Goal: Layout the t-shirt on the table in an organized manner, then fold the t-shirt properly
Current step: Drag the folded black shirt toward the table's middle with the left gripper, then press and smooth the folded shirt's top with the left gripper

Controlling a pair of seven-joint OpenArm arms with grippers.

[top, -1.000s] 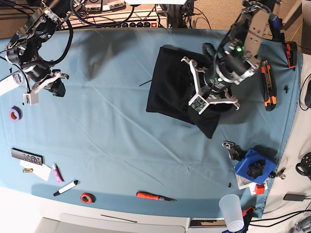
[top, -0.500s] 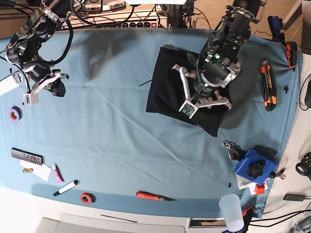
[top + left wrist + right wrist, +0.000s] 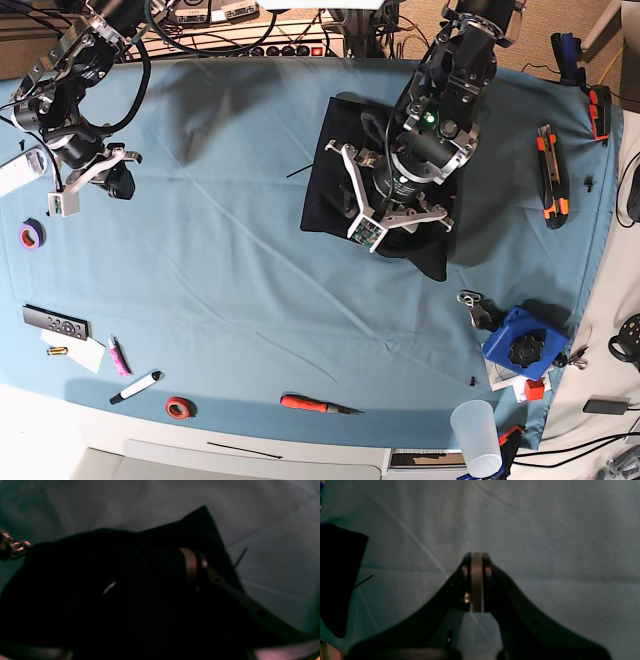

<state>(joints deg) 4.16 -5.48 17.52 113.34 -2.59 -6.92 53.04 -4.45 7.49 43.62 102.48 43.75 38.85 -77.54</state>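
The black t-shirt lies folded into a compact block on the light blue table, right of centre. My left gripper hovers over the shirt's near right part, jaws part open with nothing between them. In the left wrist view the dark t-shirt fills the frame and one finger shows above it. My right gripper is shut and empty over bare table, with the t-shirt's edge at the far left. In the base view the right gripper hangs at the far left.
A thin black tie lies by the shirt's left edge. Purple tape, a remote, a marker, red tape and a red screwdriver sit along the front. A blue part, a cup and orange cutters stand at the right.
My left arm has swung left across the shirt and its jaws have opened, letting go of the fabric. The right arm has not moved.
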